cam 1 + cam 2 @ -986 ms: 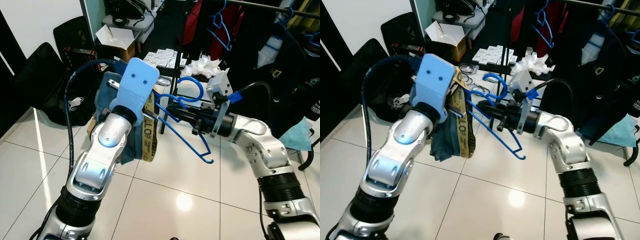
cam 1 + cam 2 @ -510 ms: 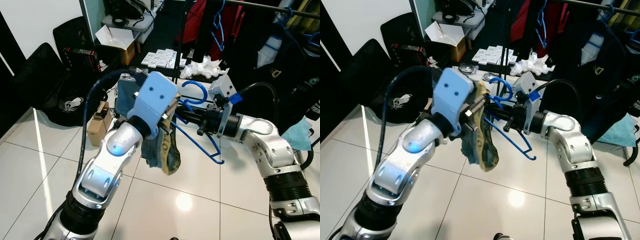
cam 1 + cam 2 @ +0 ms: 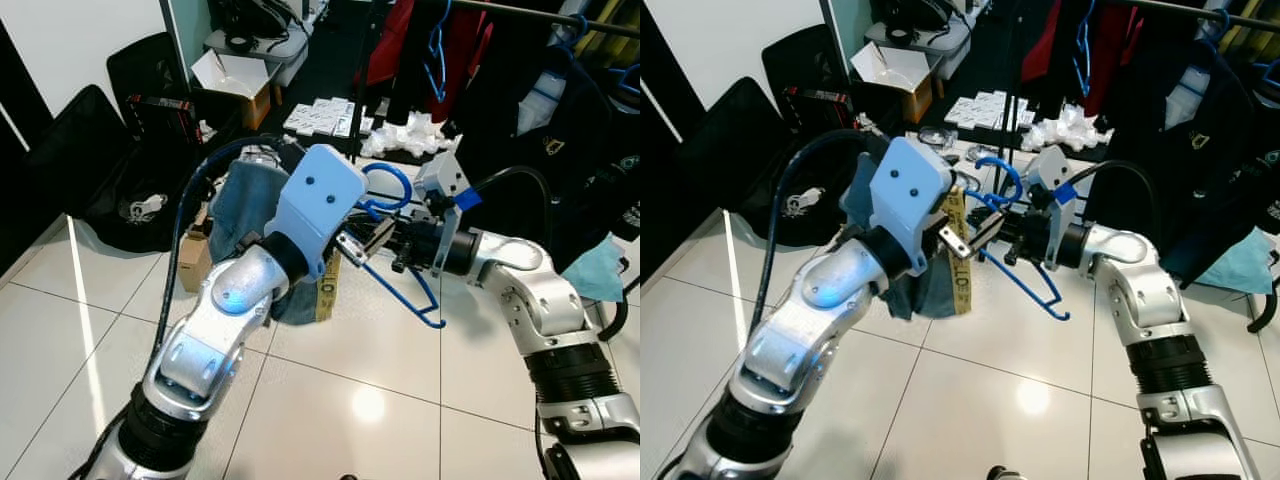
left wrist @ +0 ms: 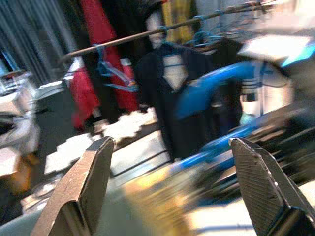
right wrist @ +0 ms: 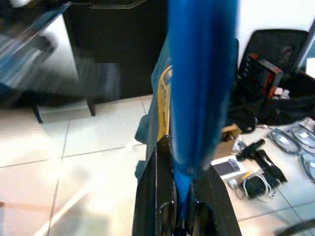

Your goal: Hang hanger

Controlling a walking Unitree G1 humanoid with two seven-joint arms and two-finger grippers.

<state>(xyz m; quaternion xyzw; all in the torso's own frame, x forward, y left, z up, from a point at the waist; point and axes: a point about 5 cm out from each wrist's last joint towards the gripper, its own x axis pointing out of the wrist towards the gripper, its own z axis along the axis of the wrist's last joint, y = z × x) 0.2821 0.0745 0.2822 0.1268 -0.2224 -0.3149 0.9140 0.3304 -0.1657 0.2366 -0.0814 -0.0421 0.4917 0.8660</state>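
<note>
Your right gripper (image 3: pixel 1012 236) is clamped on the blue hanger (image 3: pixel 395 262), which sits pinched between its two black fingers (image 5: pixel 156 196) in the right wrist view and is held up in the air over the tiled floor (image 3: pixel 330 390), in front of the clothes rail (image 3: pixel 540 14). The hanger's hook curls upward and toward your left side, while its long axis slopes down from the grip toward your right. Your left gripper (image 4: pixel 172 194) has its fingers spread wide, just beside the hanger, with a blue-grey garment (image 3: pixel 250 200) with a yellow strap (image 3: pixel 958 262) hanging under that arm.
</note>
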